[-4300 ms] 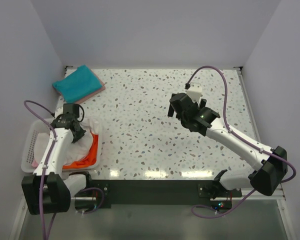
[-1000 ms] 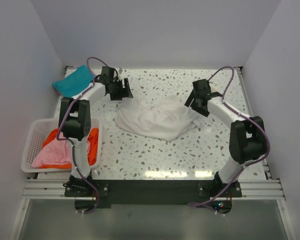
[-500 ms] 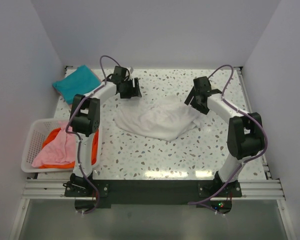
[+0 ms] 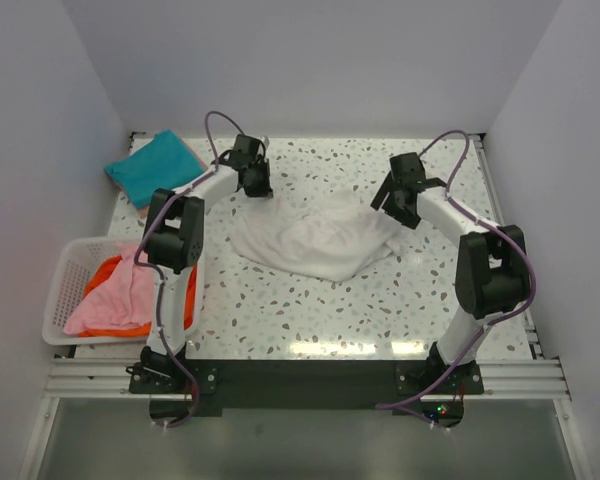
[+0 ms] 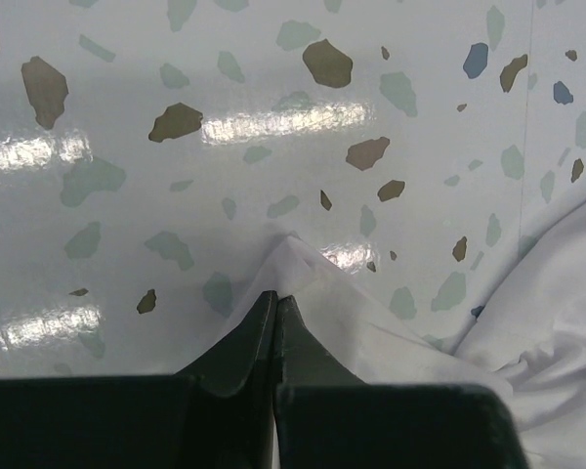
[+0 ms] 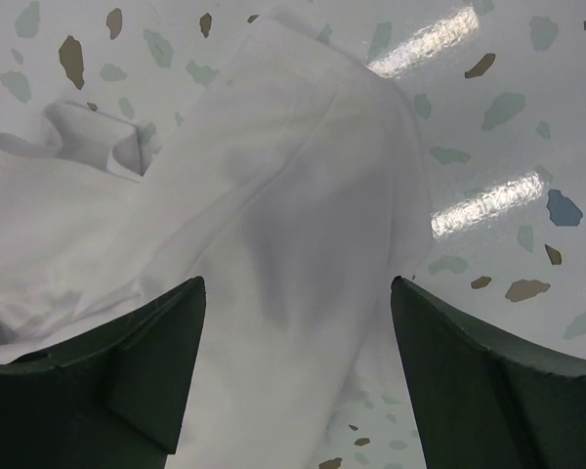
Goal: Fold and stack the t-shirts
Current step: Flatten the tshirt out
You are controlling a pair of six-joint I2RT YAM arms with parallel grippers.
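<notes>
The white t-shirt (image 4: 315, 240) lies crumpled at the centre of the table (image 4: 310, 310). The left fingers (image 5: 236, 354) are closed, pinching its far-left corner. The right fingers (image 6: 142, 357) are spread wide above its right edge and grip nothing.

White plastic lattice basket (image 4: 68, 280) at the table's near left edge, white speckled terrazzo tabletop (image 4: 310, 300), plain pale walls (image 4: 310, 60) behind
</notes>
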